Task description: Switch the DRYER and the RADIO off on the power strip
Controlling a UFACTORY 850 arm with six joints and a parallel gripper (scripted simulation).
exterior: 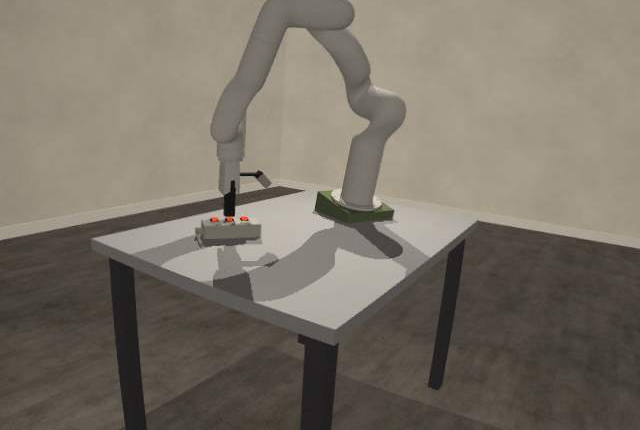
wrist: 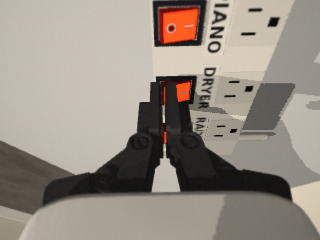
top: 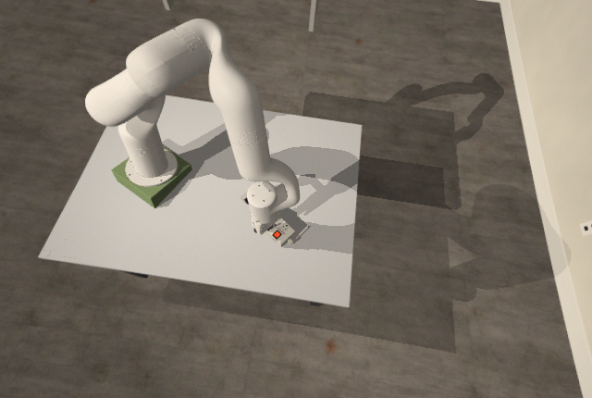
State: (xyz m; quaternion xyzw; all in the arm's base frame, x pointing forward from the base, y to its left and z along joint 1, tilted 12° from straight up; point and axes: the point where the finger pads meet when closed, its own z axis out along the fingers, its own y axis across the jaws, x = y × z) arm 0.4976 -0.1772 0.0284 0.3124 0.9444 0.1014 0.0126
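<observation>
The white power strip [exterior: 227, 231] lies flat on the table, right way up, with three red rocker switches along its top. In the wrist view the PIANO switch [wrist: 179, 25] glows red at the top. The DRYER switch [wrist: 178, 90] is below it, partly covered by my fingertips. The RADIO switch [wrist: 164, 135] is almost fully hidden behind my fingers. My gripper [wrist: 163, 98] is shut and empty, pointing straight down with its tips over the near edge of the DRYER switch. In the exterior view the gripper [exterior: 228, 206] stands just above the middle switch; I cannot tell if it touches.
The arm's green base [exterior: 354, 206] stands at the far side of the table. The strip [top: 282, 231] lies near the table's right front edge in the top view, partly under my wrist.
</observation>
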